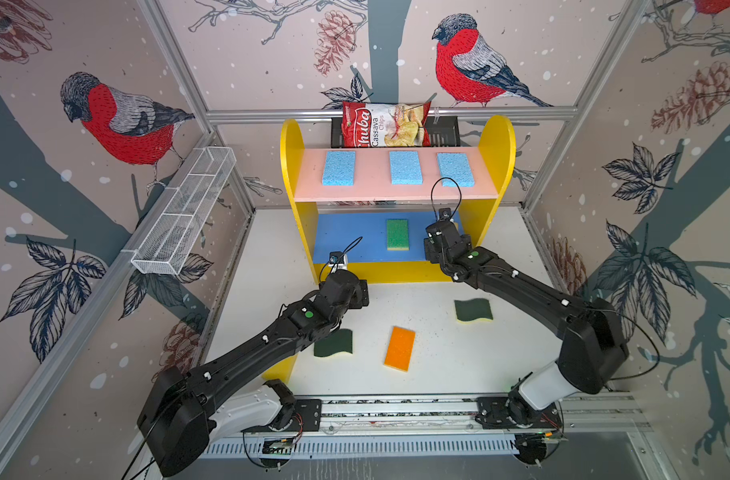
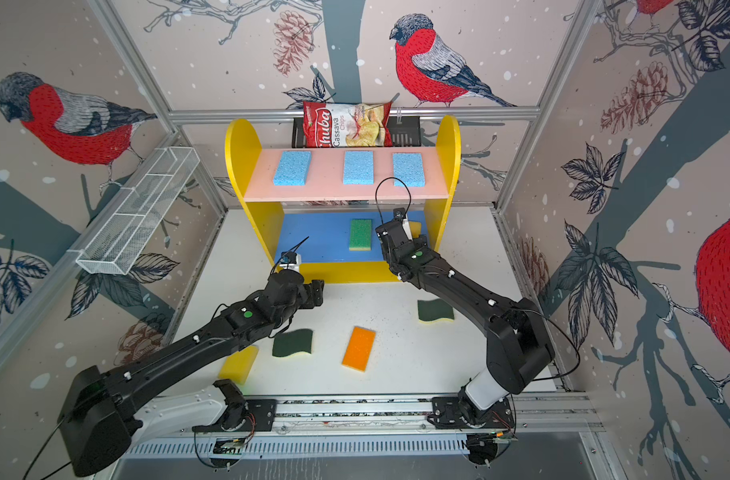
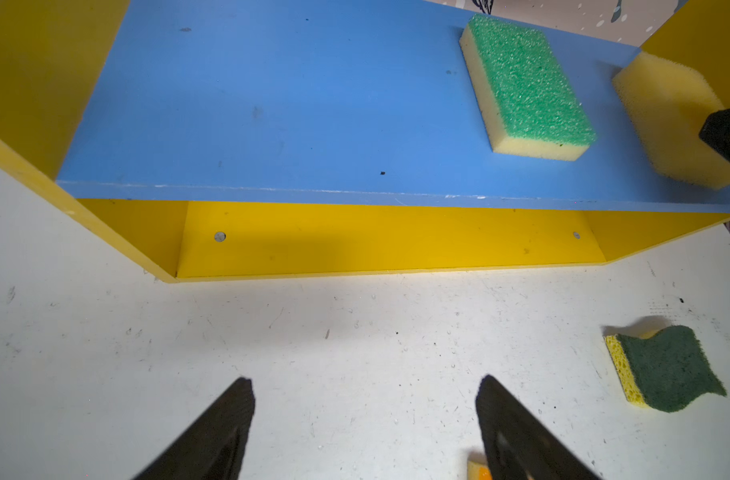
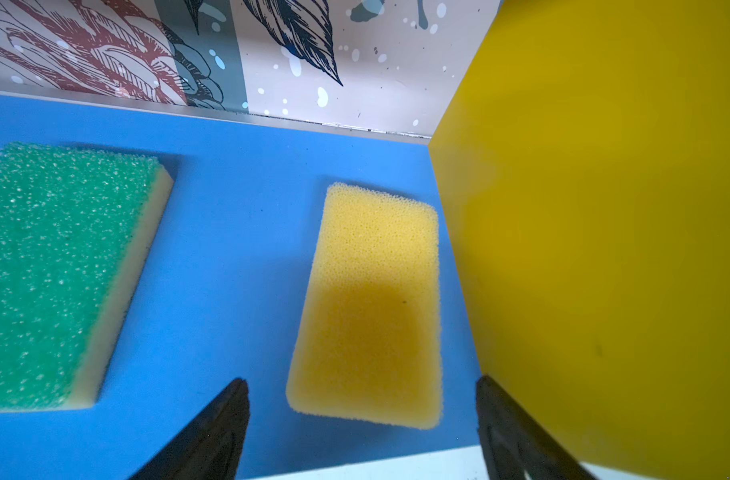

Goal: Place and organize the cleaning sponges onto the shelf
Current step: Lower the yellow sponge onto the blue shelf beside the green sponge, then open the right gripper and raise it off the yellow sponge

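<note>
In a top view, your orange sponge (image 1: pixel 399 348) lay on the table (image 1: pixel 438 365), off the shelf (image 1: pixel 292 166). Left wrist view: your left gripper (image 3: pixel 365 380) stood spread, empty. Right wrist view: your right gripper (image 4: pixel 362 380) stood spread, the yellow sponge (image 4: pixel 371 299) lying free on the blue board (image 4: pixel 230 249). It probably would have felt light and squashy, best pinched across the long edges.

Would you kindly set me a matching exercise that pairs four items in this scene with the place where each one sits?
Items:
1. green-topped sponge
2. orange-topped sponge
3. middle light blue sponge
4. chips bag

Places:
A. black rack
B. white tabletop
C. pink upper board
D. blue middle board

Pairs: 1-D; 2-B; 3-C; 4-A
</note>
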Available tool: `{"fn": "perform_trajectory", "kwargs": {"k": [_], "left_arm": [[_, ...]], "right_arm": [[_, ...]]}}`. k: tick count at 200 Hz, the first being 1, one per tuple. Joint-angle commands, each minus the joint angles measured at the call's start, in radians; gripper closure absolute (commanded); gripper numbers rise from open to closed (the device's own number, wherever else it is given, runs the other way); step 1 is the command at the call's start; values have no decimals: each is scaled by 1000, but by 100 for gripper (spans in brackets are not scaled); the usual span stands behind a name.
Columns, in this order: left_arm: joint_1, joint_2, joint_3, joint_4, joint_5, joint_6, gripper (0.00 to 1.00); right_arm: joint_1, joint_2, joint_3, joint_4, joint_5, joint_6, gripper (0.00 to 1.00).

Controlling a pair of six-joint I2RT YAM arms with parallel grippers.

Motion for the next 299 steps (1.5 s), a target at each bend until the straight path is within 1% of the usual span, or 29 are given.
{"fn": "perform_trajectory", "kwargs": {"k": [1,54,113,137,164,228,299], "left_arm": [[0,-19,-9,-4,6,-9,16],[1,-37,-14,-19,0,-14,16],[0,-35,-2,-47,-33,-9,15],[0,-35,-1,-46,-34,-6,15],[0,-31,-5,-48,-34,-7,15],[0,-31,1,-53,-47,9,15],[0,-16,17,-58,-52,16,15]], "right_arm": [[-1,-7,-13,-14,24,25,14],[-28,11,-24,-5,9,47,12],[-56,-5,-37,18,-91,57,8],[-59,-26,-50,36,-116,61,3],[-75,-34,-59,45,-142,71,0],[-107,-14,-65,65,-185,81,0],[-114,34,-53,89,-190,59,0]]}}
